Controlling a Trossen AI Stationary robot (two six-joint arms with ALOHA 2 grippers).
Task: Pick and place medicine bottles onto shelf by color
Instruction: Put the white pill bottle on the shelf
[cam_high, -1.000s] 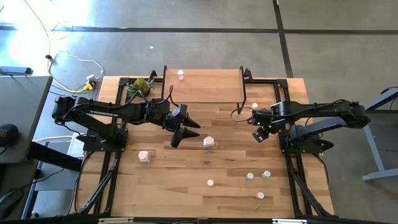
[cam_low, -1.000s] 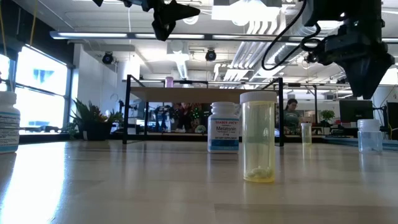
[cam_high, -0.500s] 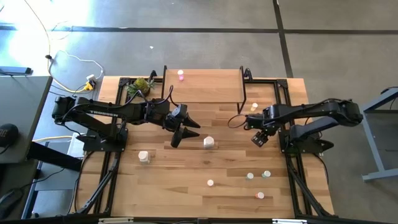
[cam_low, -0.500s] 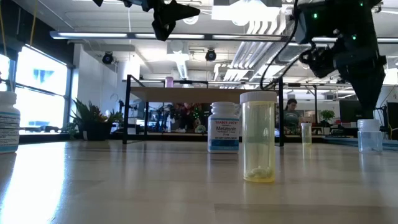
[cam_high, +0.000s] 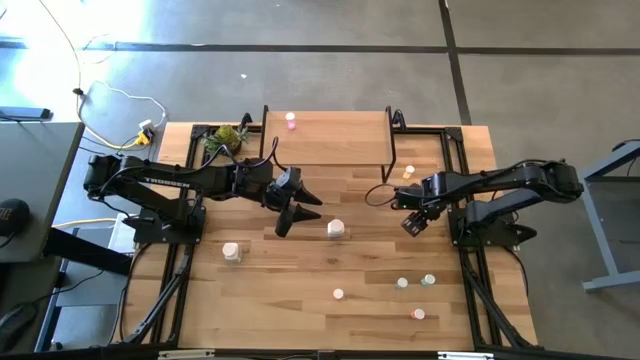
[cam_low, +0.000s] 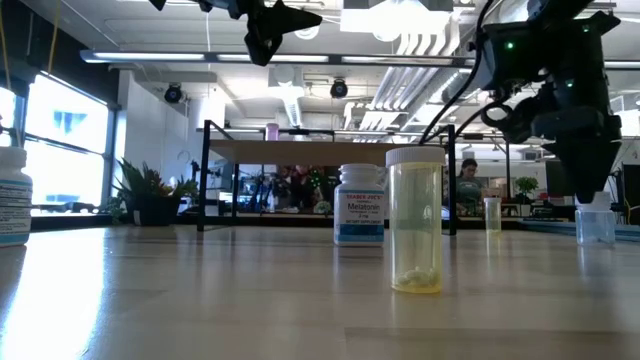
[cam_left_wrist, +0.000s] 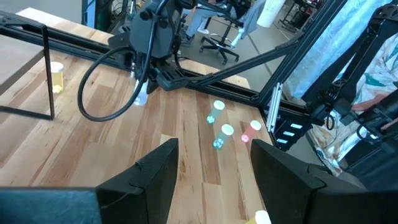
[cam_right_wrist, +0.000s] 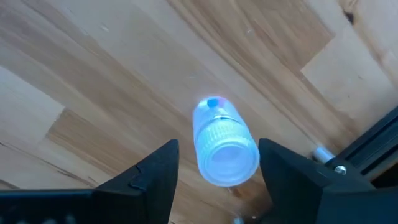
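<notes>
My right gripper (cam_right_wrist: 217, 148) is open and points down over a small clear bottle with a white cap (cam_right_wrist: 225, 155). A finger stands on either side of it and a gap shows on only one side. The bottle stands upright on the table, near the table's right side (cam_low: 598, 228). My left gripper (cam_high: 300, 217) waits open above the table's middle, next to a white bottle (cam_high: 336, 229). The shelf (cam_high: 325, 138) stands at the far edge with one pink bottle (cam_high: 291, 120) on it. Other bottles stand on the tabletop: a white one (cam_high: 232, 251), a yellow one (cam_high: 409, 172), and several tiny ones (cam_high: 402, 283) toward the near right.
A leafy plant-like object (cam_high: 226, 137) sits at the far left corner beside the shelf. In the low view a clear yellowish bottle (cam_low: 415, 220) and a labelled white one (cam_low: 360, 205) stand close to the camera. A black frame (cam_high: 465, 160) borders the table.
My right gripper has come down toward the clear bottle, its fingers staying apart. The left arm and all bottles have kept still.
</notes>
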